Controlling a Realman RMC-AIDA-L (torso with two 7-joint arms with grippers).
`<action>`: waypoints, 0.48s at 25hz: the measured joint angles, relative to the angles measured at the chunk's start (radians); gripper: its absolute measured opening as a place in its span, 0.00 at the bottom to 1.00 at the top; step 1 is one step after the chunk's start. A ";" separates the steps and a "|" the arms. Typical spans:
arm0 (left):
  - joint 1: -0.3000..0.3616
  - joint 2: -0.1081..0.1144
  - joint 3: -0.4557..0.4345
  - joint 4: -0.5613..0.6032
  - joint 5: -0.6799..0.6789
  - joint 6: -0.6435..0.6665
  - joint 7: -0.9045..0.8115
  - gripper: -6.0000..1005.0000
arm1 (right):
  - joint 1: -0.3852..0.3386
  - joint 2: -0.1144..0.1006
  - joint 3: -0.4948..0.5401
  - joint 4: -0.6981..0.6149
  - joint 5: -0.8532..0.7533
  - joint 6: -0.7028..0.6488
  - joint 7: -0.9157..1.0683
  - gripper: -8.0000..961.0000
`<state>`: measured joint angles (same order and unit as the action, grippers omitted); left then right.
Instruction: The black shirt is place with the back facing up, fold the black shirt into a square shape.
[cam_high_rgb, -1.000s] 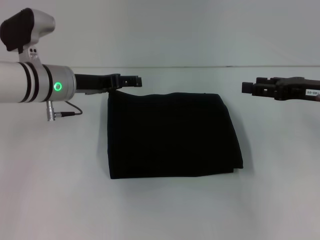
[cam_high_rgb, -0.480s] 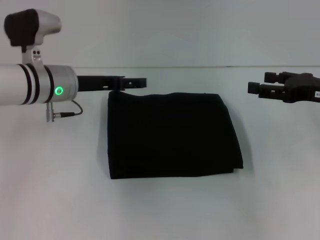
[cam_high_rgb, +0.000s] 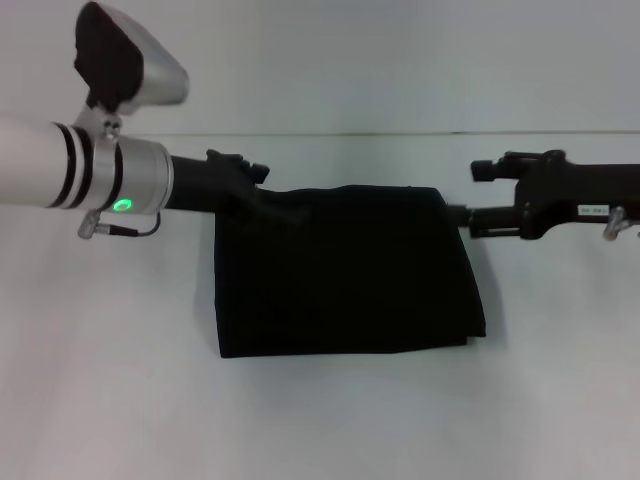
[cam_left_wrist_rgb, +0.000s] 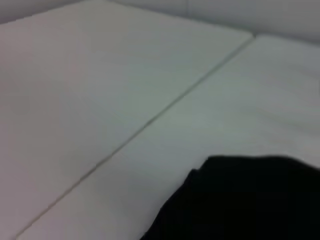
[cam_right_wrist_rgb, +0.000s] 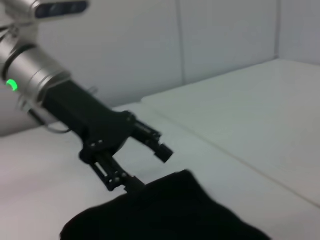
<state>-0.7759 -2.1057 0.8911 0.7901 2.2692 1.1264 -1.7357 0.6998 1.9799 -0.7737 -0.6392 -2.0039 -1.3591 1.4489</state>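
Black shirt (cam_high_rgb: 345, 270): folded into a rough rectangle, lying flat on the white table (cam_high_rgb: 110, 400) in the middle, unchanged in place and outline since the earlier frames. Left gripper (cam_high_rgb: 272, 204): at the shirt's far left corner, having tilted down from its level hover just beyond that edge; fingers (cam_right_wrist_rgb: 162, 150) stand apart, the lower one at the cloth edge. Right gripper (cam_high_rgb: 462, 214): has swung inward to the far right corner; fingers stand apart.
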 joint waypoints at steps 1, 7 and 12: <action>0.006 -0.005 0.008 0.013 0.010 -0.002 0.010 0.93 | 0.004 0.000 -0.020 -0.004 -0.007 0.000 -0.001 0.88; 0.030 -0.017 0.025 0.049 0.036 0.052 0.032 0.93 | 0.027 0.006 -0.071 -0.024 -0.060 -0.003 0.043 0.88; 0.032 -0.008 0.006 0.080 0.036 0.226 0.038 0.93 | 0.039 0.020 -0.083 -0.037 -0.073 -0.002 0.043 0.88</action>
<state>-0.7443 -2.1136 0.8974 0.8697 2.3056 1.3527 -1.6978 0.7387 1.9997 -0.8572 -0.6757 -2.0771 -1.3610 1.4917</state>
